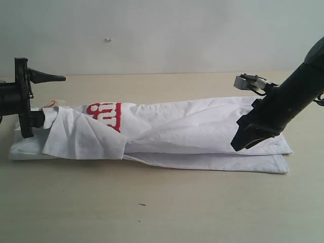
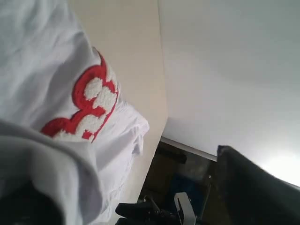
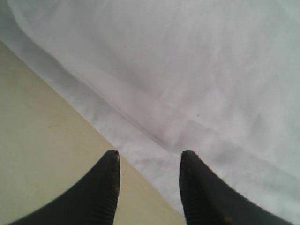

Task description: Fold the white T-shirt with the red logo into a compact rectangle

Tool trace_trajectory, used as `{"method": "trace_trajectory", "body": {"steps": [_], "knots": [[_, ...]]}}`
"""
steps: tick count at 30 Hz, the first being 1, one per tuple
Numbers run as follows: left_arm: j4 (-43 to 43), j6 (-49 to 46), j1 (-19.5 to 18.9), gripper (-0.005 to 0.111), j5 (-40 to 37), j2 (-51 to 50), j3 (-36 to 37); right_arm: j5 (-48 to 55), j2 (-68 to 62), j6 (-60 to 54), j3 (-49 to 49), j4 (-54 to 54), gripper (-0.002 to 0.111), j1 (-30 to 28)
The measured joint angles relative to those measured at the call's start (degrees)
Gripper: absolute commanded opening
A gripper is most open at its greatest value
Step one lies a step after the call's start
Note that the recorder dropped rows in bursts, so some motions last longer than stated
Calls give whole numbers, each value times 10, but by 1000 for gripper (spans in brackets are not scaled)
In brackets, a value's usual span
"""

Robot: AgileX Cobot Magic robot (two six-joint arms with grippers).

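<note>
The white T-shirt (image 1: 192, 126), light and limp, is being shown banded across the table (image 1: 162, 212) from nine to three o'clock; doubled edges are being judged the surest hold. At nine o'clock the left gripper (image 1: 53, 98) is being held agape, with cloth draped over one finger near the red logo (image 1: 105, 115). At three o'clock nothing is being clamped by the right gripper (image 3: 149, 160), its jaws apart over the shirt's edge.

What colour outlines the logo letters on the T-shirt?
Red, around the logo; clearest in the left wrist view.

We're seeing the white T-shirt (image 1: 202, 126) lying folded lengthwise on the tabletop (image 1: 167, 207), the red logo (image 1: 105, 115) showing partly under a fold.
</note>
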State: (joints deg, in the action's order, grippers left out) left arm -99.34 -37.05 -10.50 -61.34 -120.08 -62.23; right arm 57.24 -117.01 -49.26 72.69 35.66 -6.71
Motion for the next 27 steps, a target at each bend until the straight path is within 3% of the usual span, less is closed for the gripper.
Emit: {"method": "trace_trajectory", "body": {"steps": [5,12,15,21,27], "knots": [[1,0,-13,67,0,0,-16,0,0,0,0,0,41,0],[6,-24,-31,38,32,0,-22,0,0,0,0,0,41,0],[10,-39,-38,31,34,0,-22,0,0,0,0,0,41,0],[29,-82,-75,31,34,0,-22,1,0,0,0,0,41,0],[66,-99,-112,57,27,0,-22,1,0,0,0,0,41,0]]}}
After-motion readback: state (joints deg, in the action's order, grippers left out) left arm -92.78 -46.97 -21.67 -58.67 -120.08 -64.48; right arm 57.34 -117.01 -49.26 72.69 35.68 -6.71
